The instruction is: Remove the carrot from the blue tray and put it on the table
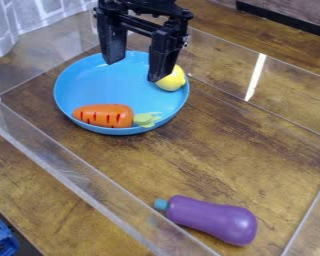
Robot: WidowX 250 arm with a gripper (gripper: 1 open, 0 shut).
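**Over the dish, with a few ways to slip up**

Above the far side of the blue tray (72, 78) hangs my claw (144, 70), pointing down, its two dark fingers (113, 48) spread wide and holding nothing. The carrot (107, 116) lies flat on the near side of the tray, its green top pointing right. So my claw is not over the carrot yet.

A small yellow ball (172, 77) sits just beside one of my fingers, by the rim. If I go down where I am, I think I could bump the ball or grab it by mistake.

The carrot is round and smooth. If I pinch it near one end, I think it may tip or pop out. If I push too low, I may press on the tray and make it slide.

The counter (256, 150) has bare wood to the right. A purple eggplant (210, 219) lies at the front, so I should not drop the carrot on that. Clear walls stand around, and I could knock one.
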